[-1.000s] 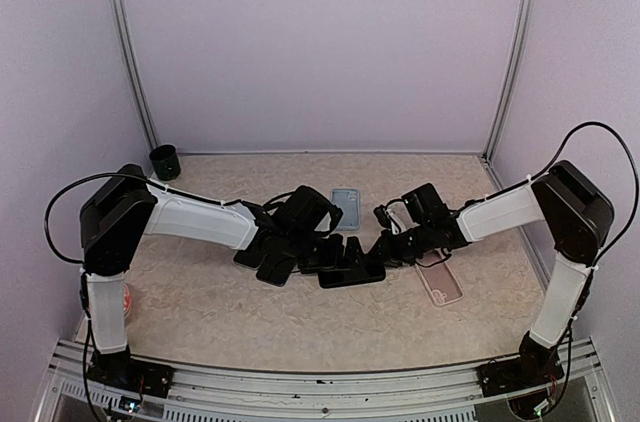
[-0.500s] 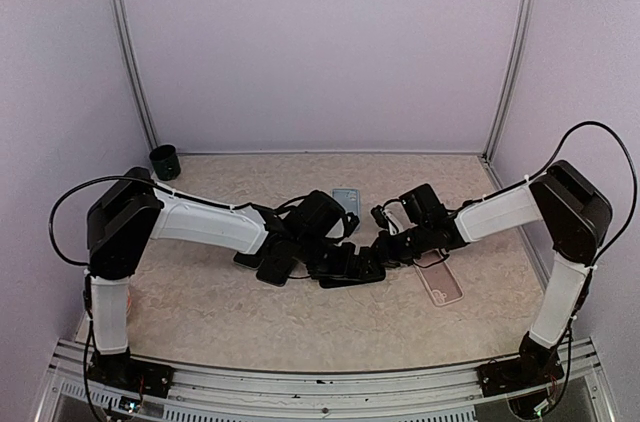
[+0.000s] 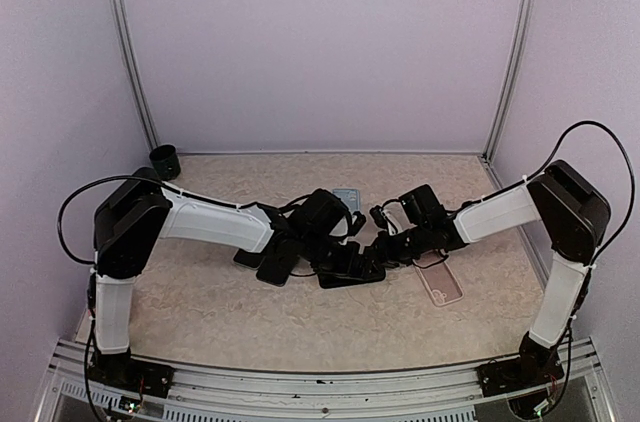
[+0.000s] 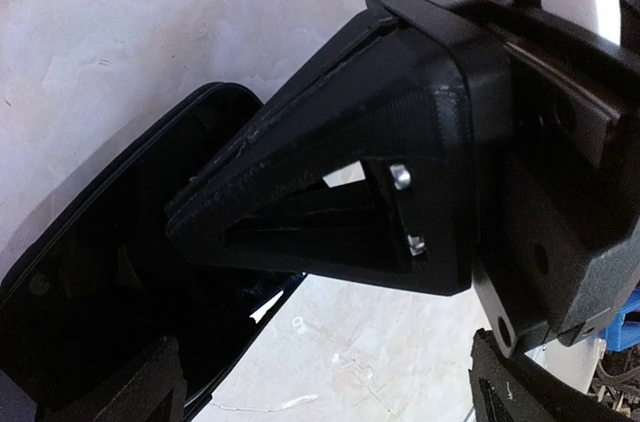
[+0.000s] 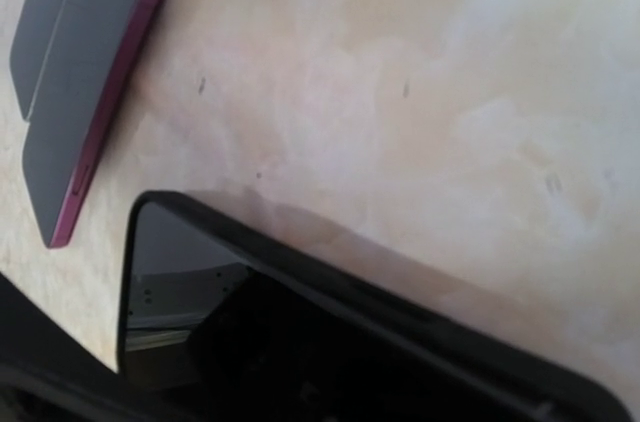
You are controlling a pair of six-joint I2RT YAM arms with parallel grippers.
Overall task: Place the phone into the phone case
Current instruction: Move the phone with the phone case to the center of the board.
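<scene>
We list one black phone (image 3: 352,272), flat at the middle of the bench (image 3: 220,317); pink phone case (image 3: 440,283) near, to its right. Left hand (image 3: 336,251) spread wide over the phone; right hand (image 3: 384,247) pressed together, tip over it.

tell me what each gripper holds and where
Nothing in the open left gripper. The right gripper is shut with its tip against the black phone; pinching or just pressing cannot be told.
</scene>
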